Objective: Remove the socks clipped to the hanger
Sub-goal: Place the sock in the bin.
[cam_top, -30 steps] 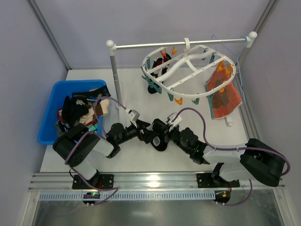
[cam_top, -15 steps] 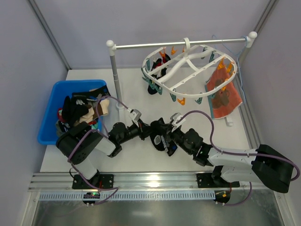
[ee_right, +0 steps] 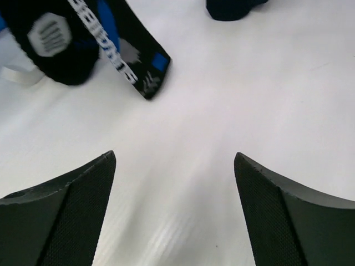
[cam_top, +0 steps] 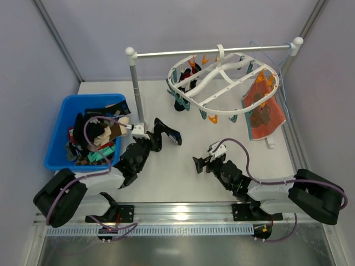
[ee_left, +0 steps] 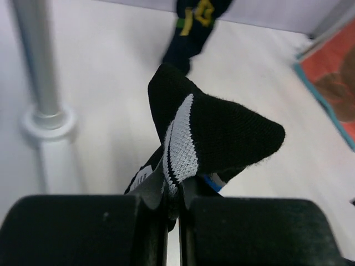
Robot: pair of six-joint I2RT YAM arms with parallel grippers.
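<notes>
My left gripper [cam_top: 154, 139] is shut on a black sock [cam_top: 168, 133] with a white stripe, and holds it just above the table near the stand's pole. The left wrist view shows that sock [ee_left: 222, 130] pinched between the closed fingers of the left gripper [ee_left: 175, 194]. Out to the right, my right gripper [cam_top: 198, 164] stands open and empty; in its own wrist view the right gripper [ee_right: 175, 158] looks at the held sock [ee_right: 83, 39] ahead on the left. The white oval hanger [cam_top: 222, 83] hangs from the rail, with dark socks [cam_top: 186, 88] clipped at its left end.
A blue bin [cam_top: 61, 111] with several socks stands at the left. The stand's pole [cam_top: 135, 88] rises just behind my left gripper. An orange-red flower-print cloth [cam_top: 263, 111] hangs at the hanger's right end. A dark sock [ee_left: 197, 22] dangles ahead in the left wrist view.
My left gripper closed on the black sock and carried it up and left. My right gripper let go of it, opened wide and drew back to the right.
</notes>
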